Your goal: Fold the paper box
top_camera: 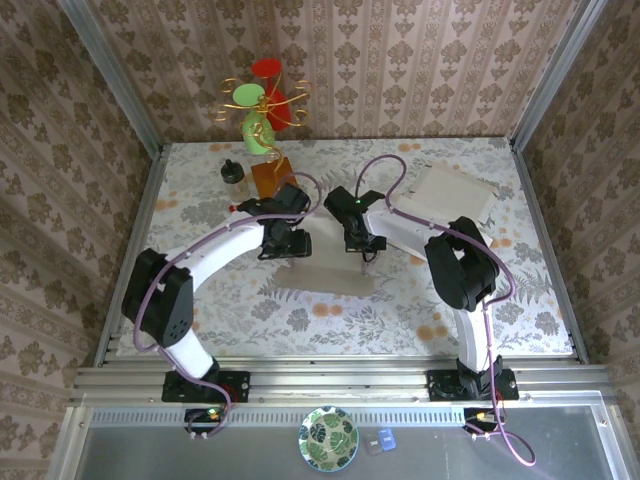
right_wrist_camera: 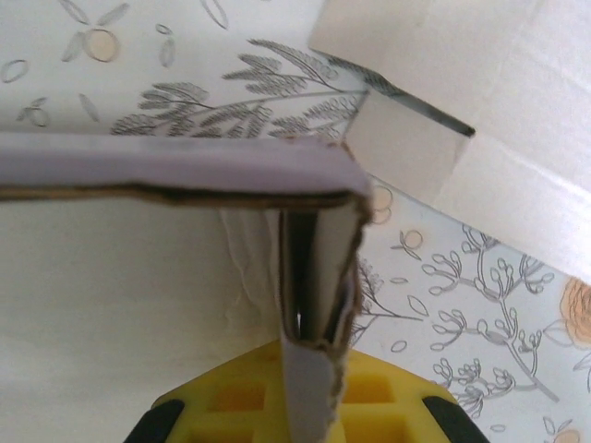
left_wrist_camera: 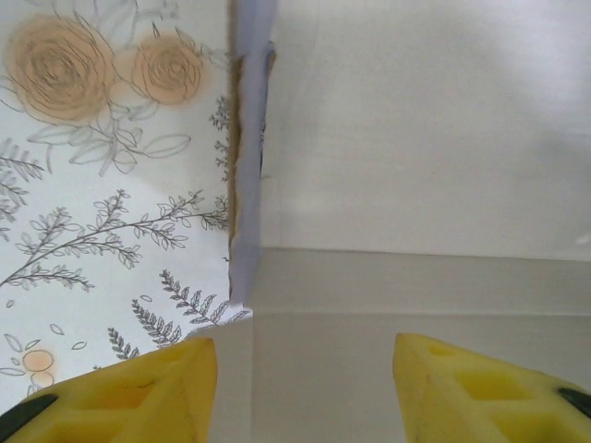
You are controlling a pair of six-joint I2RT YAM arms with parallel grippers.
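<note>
While the right gripper (right_wrist_camera: 309, 399) is clenched on a raised, doubled wall of the paper box (top_camera: 330, 280), the left gripper (left_wrist_camera: 305, 388) stands released, its yellow pads apart above a flat panel with nothing between them. The paper box lies on the flowered bench (top_camera: 200, 300) on the near side of the brown block (top_camera: 268, 178), a little to that block's right. The left gripper hangs just near of the block and the right gripper further to the block's right, one over each end of the card.

Judging from this, the fold is only partly made, and the main danger is spring-back. The short upright wall (left_wrist_camera: 247, 157) by the left gripper has nothing gripping it and may drop flat. A hard pull by the right gripper could tear or crush the thin wall it pinches. It could also drag the whole light box across the bench, since nothing is seen weighting the card.
</note>
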